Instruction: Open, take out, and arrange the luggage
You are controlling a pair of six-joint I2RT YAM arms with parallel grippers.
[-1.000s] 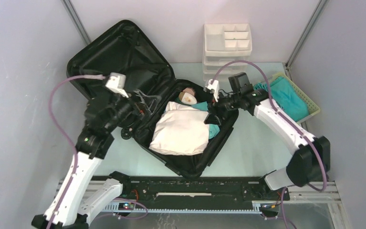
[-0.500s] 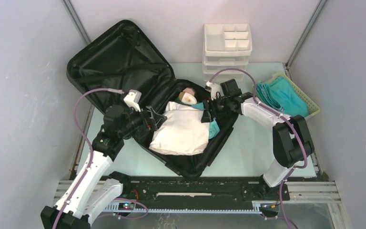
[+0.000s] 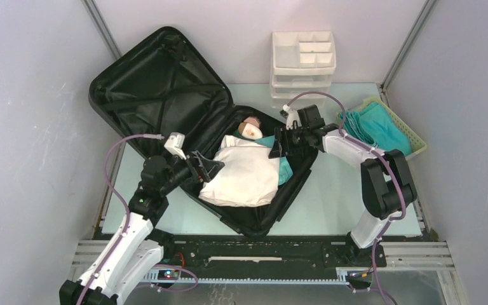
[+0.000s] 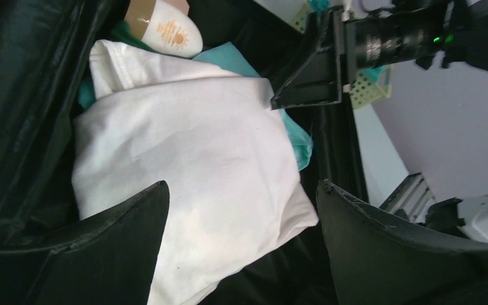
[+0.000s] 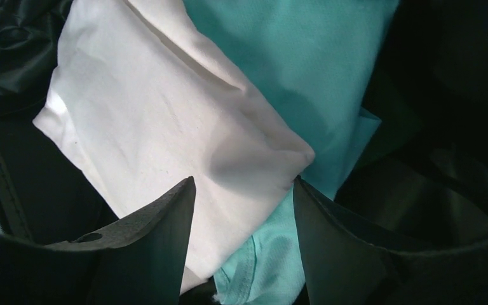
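Luggage [image 3: 159,82] lid open, white cloth [image 3: 241,178] inside btwn left jaws and right jaws, both apart.

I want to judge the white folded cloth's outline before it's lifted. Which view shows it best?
Top external: nearly the whole white cloth shows, lying in the open luggage. Left wrist shows most of it up close, its near edge hidden. Right wrist shows only part of it, over teal fabric.
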